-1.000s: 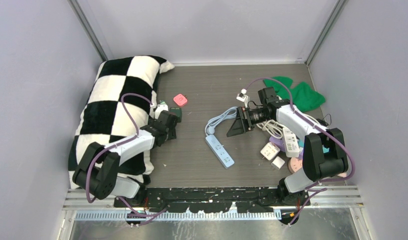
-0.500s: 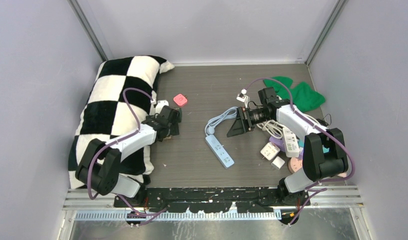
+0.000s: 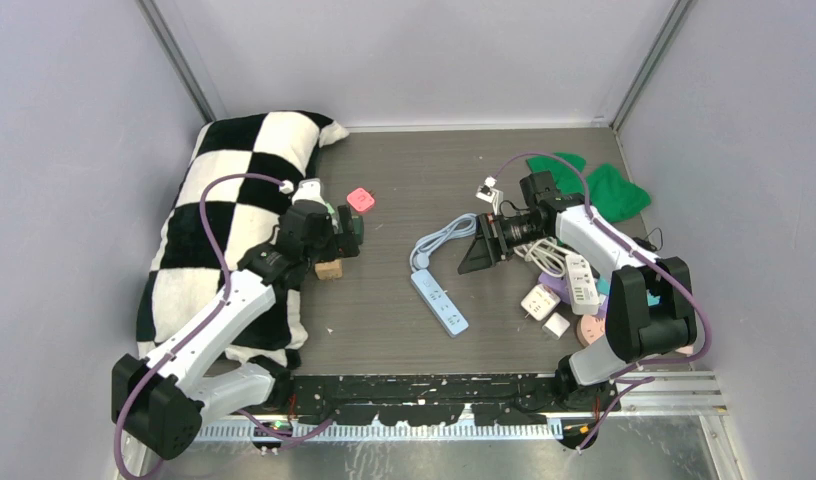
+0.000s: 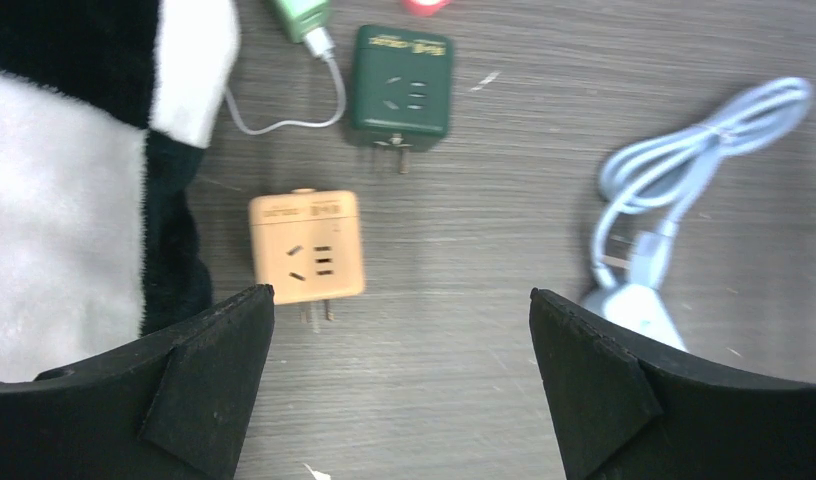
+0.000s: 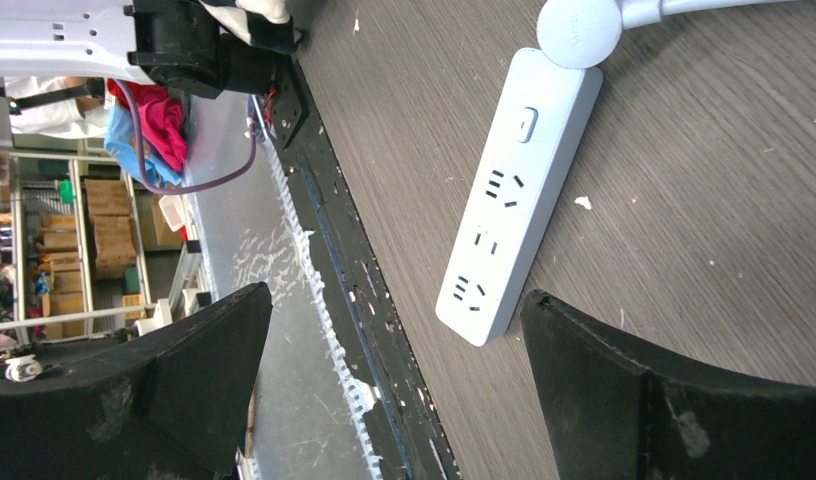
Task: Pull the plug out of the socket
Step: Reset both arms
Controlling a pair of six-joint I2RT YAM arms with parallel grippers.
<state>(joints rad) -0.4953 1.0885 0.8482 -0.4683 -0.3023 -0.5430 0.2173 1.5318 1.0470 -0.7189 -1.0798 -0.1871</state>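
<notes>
An orange cube socket (image 4: 306, 245) lies on the table with its prongs toward me, also seen from above (image 3: 329, 268). A dark green cube socket (image 4: 400, 92) lies just beyond it (image 3: 352, 228). A green plug (image 4: 302, 18) with a thin white cable (image 4: 284, 123) lies at the pillow's edge; the cable curls to the green cube's side. My left gripper (image 4: 402, 380) hovers open and empty above the table, near the orange cube (image 3: 336, 243). My right gripper (image 5: 394, 380) is open and empty over a light blue power strip (image 5: 514, 190), also seen from above (image 3: 477, 250).
A checkered pillow (image 3: 224, 220) fills the left side. A pink item (image 3: 360, 199) lies past the green cube. The strip (image 3: 439, 302) and its coiled cord (image 3: 439, 240) lie mid-table. White adapters (image 3: 540, 300), a pink disc (image 3: 590, 330) and green cloth (image 3: 594, 185) sit at the right.
My left arm has risen and pulled back toward the pillow, uncovering the orange cube socket on the table. The right arm has barely moved.
</notes>
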